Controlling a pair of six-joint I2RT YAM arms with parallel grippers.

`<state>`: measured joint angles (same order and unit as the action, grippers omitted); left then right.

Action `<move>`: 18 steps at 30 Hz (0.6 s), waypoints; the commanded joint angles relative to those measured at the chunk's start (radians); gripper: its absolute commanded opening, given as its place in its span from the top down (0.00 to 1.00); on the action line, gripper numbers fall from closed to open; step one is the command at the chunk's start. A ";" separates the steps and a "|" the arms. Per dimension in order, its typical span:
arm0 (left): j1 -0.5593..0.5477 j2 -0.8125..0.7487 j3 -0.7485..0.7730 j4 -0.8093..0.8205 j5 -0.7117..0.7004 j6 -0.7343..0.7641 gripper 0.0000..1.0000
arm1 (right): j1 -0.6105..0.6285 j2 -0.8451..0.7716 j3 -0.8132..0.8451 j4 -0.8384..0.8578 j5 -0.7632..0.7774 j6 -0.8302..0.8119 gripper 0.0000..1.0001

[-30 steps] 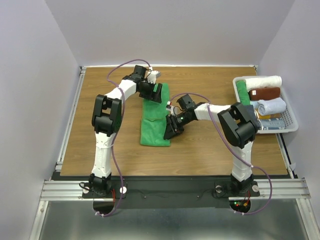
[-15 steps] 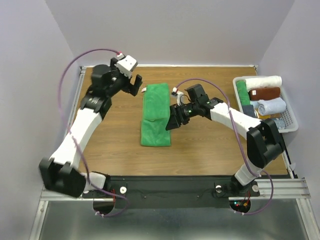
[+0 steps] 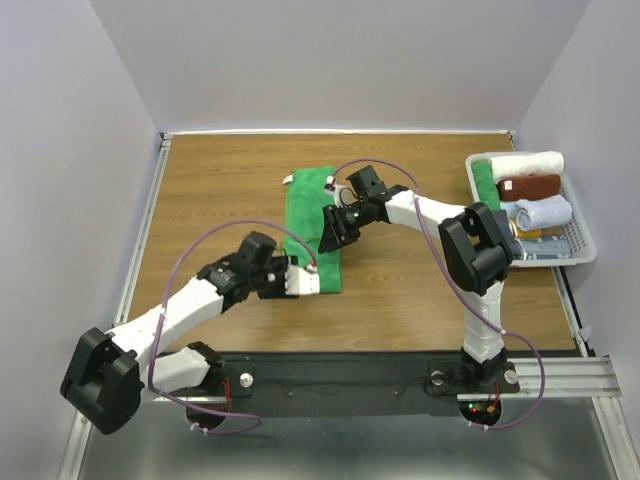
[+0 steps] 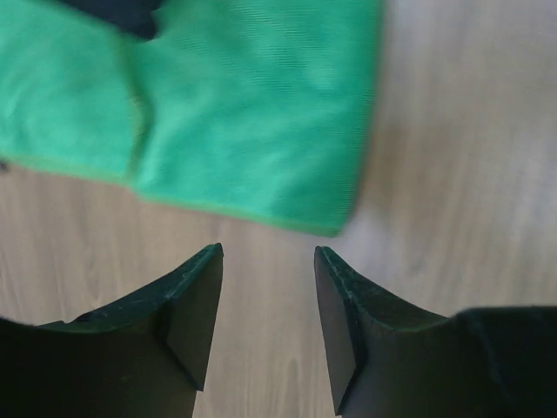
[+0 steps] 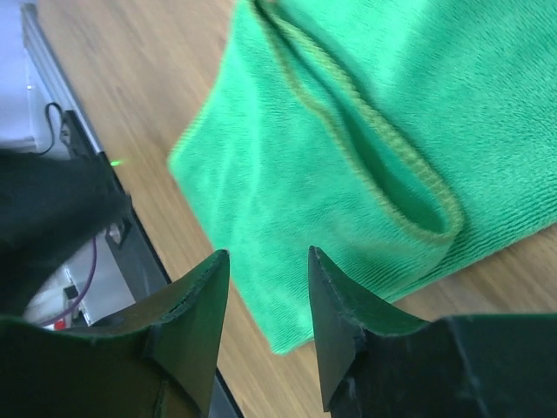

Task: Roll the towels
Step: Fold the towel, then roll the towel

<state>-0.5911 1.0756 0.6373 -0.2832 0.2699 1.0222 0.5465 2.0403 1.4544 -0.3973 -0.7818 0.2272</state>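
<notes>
1. In the left wrist view the green towel (image 4: 252, 104) is blurred and runs out of frame at the top and left. A dark shape (image 4: 117, 13) at the top edge is too blurred to name.
2. Only the fingertips of the left hand (image 4: 268, 254) show; the bottom edge cuts off the rest.
3. In the right wrist view the towel runs past the top and right edges, and a dark blurred mass (image 5: 48, 209) at the left cannot be named.
4. From above, the right hand (image 3: 333, 230) covers part of the towel's right edge, and the left hand hides part of its near edge.
5. A small white bit (image 3: 287, 181) at the towel's far left corner is too small to tell.
</notes>
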 commanded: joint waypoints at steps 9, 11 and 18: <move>-0.202 0.032 -0.149 0.216 -0.092 0.101 0.49 | 0.009 0.087 -0.037 0.012 0.052 -0.012 0.58; -0.207 0.072 -0.149 0.233 -0.097 0.111 0.50 | 0.010 0.090 -0.040 0.012 0.049 -0.008 0.58; -0.211 0.142 -0.153 0.254 -0.094 0.159 0.53 | 0.007 0.087 -0.054 0.011 0.055 -0.017 0.58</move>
<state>-0.7929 1.2152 0.4984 -0.0669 0.1707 1.1465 0.5465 2.1105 1.4231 -0.3851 -0.7666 0.2321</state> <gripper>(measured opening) 0.478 0.419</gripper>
